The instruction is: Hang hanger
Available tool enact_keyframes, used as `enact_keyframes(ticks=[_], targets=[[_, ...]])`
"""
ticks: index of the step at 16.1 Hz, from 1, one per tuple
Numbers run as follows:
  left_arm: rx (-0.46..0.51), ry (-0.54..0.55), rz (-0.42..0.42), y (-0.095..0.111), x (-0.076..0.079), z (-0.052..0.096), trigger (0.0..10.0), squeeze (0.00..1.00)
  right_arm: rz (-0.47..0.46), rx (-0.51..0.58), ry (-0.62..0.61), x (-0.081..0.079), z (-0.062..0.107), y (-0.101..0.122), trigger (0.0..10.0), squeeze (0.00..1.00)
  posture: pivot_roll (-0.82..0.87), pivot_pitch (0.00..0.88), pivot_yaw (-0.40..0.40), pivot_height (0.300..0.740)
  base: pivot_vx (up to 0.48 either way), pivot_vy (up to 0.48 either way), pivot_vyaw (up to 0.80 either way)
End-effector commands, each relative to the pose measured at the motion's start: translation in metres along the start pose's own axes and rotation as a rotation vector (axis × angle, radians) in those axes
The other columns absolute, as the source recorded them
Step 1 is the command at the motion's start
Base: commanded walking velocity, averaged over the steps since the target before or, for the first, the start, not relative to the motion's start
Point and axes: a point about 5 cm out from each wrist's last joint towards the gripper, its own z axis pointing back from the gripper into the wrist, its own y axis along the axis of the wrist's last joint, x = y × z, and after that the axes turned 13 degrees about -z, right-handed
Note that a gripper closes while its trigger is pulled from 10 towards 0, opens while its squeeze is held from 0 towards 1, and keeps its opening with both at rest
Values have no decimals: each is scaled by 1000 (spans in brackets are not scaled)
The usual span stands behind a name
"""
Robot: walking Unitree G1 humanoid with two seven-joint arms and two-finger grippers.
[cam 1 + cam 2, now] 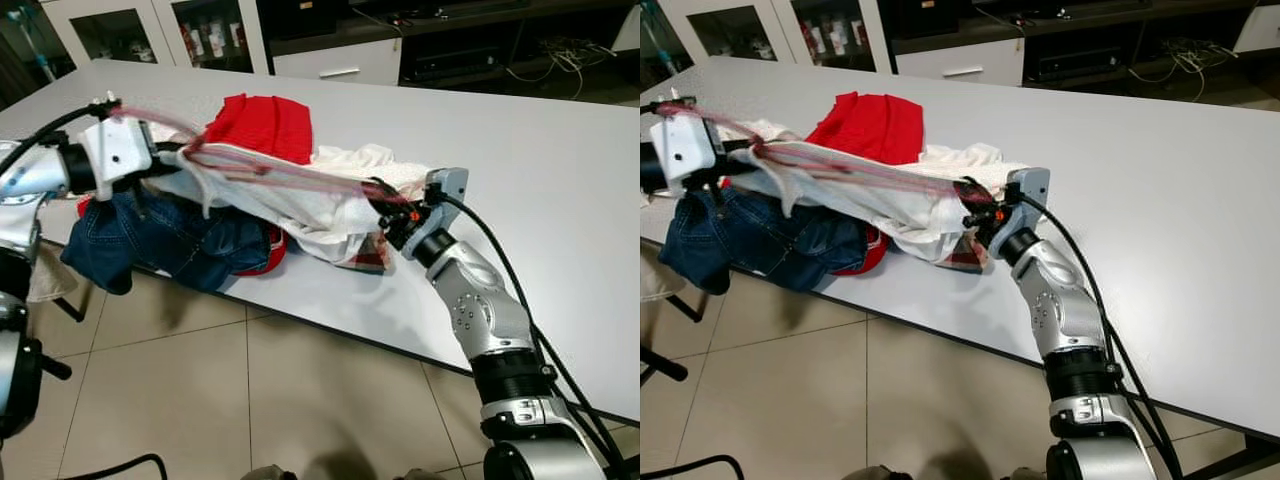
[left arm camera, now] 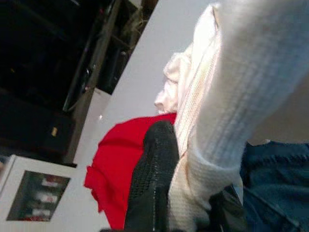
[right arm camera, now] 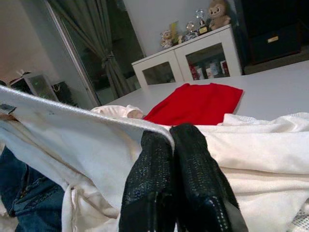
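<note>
My right gripper [image 3: 175, 145] pinched tight on white knit garment [image 1: 290, 205], table's near edge. My left gripper [image 2: 186, 159] clamps same garment at 9 o'clock. White garment spans between them, above blue denim jeans [image 1: 160, 240]; red cloth [image 1: 265, 125] at 12 o'clock on white table [image 1: 560, 190].

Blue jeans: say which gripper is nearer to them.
Left. The left gripper is just above the blue jeans, pinching white cloth; the right gripper is across the pile.
</note>
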Motion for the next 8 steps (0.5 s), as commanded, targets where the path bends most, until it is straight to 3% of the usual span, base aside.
enact_keyframes(ticks=[1, 3, 4, 5, 6, 8], targets=[[-24, 67, 1, -2, -14, 14, 0, 0, 12, 17, -24, 6, 6, 4, 0, 0, -110, 0, 110, 740, 0, 0, 0], [37, 155, 52, 0, -15, 7, 0, 0, 40, 20, 7, -1, 4, 4, 588, 0, -112, 0, 114, 740, 0, 0, 0], [77, 131, 90, 0, -3, -1, 0, 0, 43, 15, 35, -6, 2, 2, 1529, 0, -115, 0, 112, 740, 0, 0, 0], [85, 105, 102, -1, 4, -4, 0, 0, 41, 10, 46, -8, 2, 1, 1569, 0, -115, 0, 112, 740, 0, 0, 0], [86, 56, 108, -2, 13, -7, 0, 0, 40, 4, 53, -8, 2, 1, 1608, 0, -118, 0, 110, 740, 0, 0, 0], [65, -144, 93, -9, 43, -8, 0, 0, 58, -9, 23, 3, 6, 6, 1490, 0, -123, 0, 101, 740, 0, 0, 0]])
